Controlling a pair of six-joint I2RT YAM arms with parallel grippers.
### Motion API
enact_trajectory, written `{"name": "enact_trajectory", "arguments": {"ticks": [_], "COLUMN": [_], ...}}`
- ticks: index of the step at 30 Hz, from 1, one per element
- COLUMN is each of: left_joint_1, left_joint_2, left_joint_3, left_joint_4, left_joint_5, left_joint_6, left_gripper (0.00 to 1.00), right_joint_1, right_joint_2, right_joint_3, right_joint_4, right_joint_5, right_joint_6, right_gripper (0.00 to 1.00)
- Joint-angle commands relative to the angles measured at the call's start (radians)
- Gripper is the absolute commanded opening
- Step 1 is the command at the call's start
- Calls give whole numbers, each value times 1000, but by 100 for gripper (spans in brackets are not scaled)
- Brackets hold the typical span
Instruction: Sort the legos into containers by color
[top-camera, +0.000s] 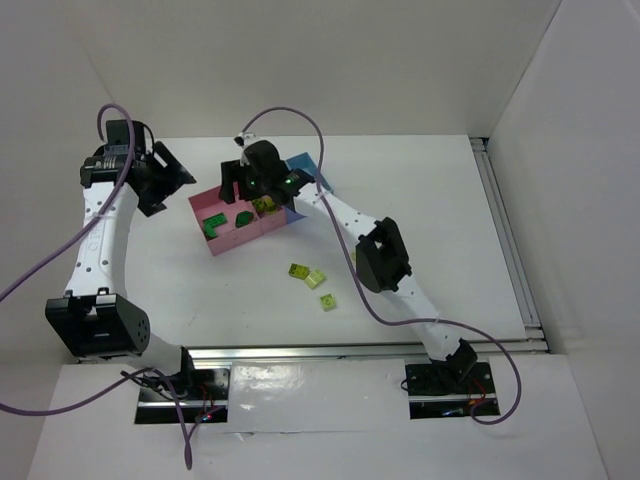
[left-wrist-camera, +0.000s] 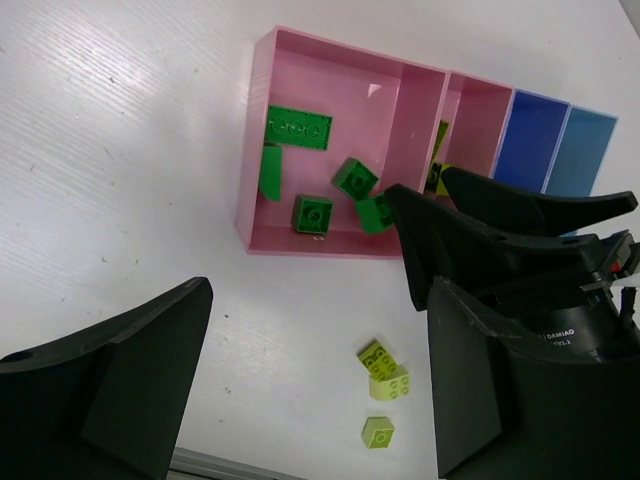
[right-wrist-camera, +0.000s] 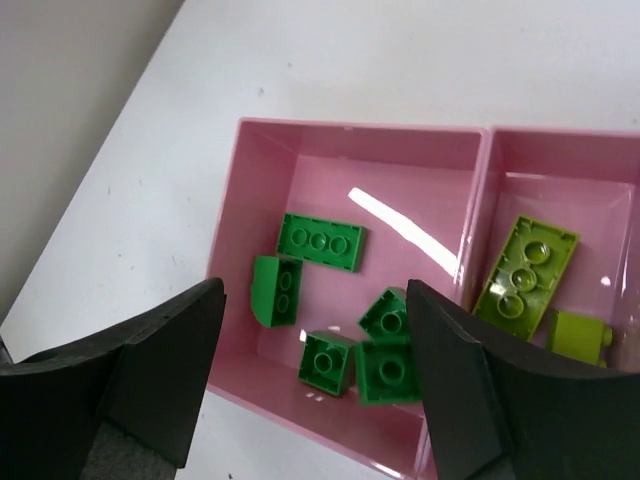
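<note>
I see my right gripper (right-wrist-camera: 315, 300) spread apart over the pink bin (right-wrist-camera: 265, 160) of dark green bricks (right-wrist-camera: 320, 241); left gripper (left-wrist-camera: 320, 300) likewise apart; yellow-green bricks (top-camera: 298, 271) lie at its five o'clock.

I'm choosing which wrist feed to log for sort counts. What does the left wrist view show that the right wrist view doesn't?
Only the left wrist: three loose yellow-green bricks on the table, the darker blue bin, the light blue bin, and the right gripper, which covers part of the second pink bin. Only the right wrist: a long yellow-green brick and a small yellow-green brick in that bin, seen plainly. Both: the first pink bin holding five dark green bricks.
</note>
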Motion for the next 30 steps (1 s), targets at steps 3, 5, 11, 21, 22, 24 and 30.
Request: {"name": "enact_trajectory", "arguments": {"ticks": [3,5,11,21,22,24,30], "left_joint_1": [7,7,-92,-460,-488,-561,-670], "left_joint_2": [-3,-3,10,75,84,124,334], "left_joint_3": [-4,-13,-24,-179,-208,-208,-162], "left_joint_4": [31,42,68,43,59,59,37], "left_joint_5": [54,90,-3,-138,-129,-71,30], "left_joint_6": [35,55,144,147,147,163,163], "left_gripper": [90,90,89,86,86,86,91], "right_joint_1": [-7,-16,-71,-216,-216,-228,-159], "right_joint_2": [-121,-167,-491,-913,-943,-953,-997], "right_joint_3": [-49,-116,-568,-1273,-1304,-1374,-1488], "right_joint_4": [137,137,131,-17,-26,-47,-57], "right_joint_5": [14,90,299,373,357,305,261], "right_joint_6": [-17,-7,8,86,86,99,111], "right_gripper": [79,71,53,69,72,76,80]}}
